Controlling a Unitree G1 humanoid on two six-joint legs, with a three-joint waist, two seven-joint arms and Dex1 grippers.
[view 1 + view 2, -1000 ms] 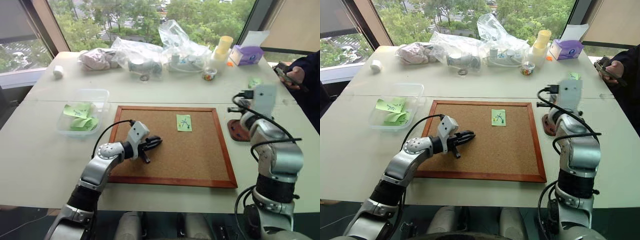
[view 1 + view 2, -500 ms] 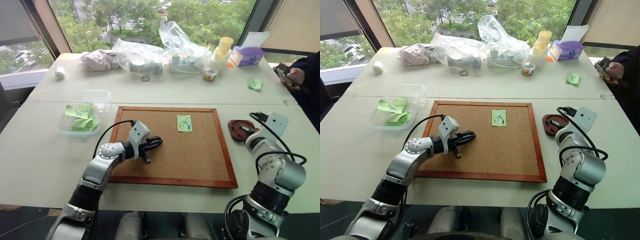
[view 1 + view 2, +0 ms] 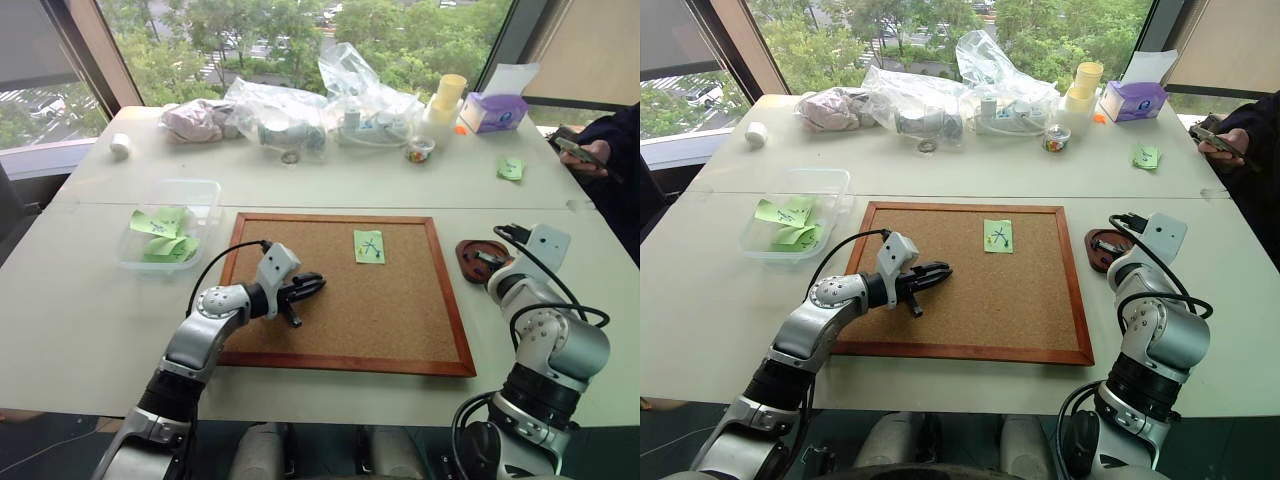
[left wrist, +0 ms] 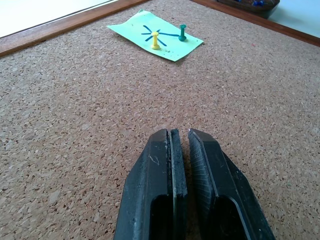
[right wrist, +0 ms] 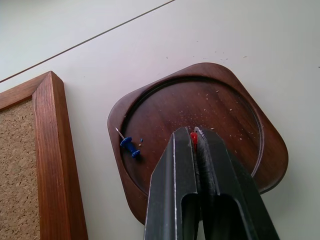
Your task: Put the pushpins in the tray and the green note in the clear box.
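1. Two tools are at work, and the right tool (image 5: 196, 137) is the busy one: low in the right wrist view, its fingers are clamped on a red pushpin (image 5: 193, 138) whose head peeps out between the tips, held directly over the dark brown tray (image 5: 235, 107). That pin looks about to be dropped, not yet delivered.
2. One blue pushpin (image 5: 129, 146) already lies on the tray floor, left of centre in the same view, so at least one pin is done.
3. The left tool (image 4: 181, 142) hovers low over the cork board (image 3: 400, 300), at the bottom centre of the left wrist view, fingers nearly together with a thin gap and nothing between them.
4. The green note (image 3: 368, 246) with blue pen lines sits in the upper middle of the board, a yellow pushpin (image 4: 155, 40) and a green pushpin (image 4: 182, 33) standing in it.
5. The clear box (image 3: 205, 190), at the left of the left eye view on the desk (image 3: 60, 300), holds other green notes, but not this one.
6. Left to do, as I judge it: release the red pin, pull the two pins, carry them to the tray, then move the note into the box.
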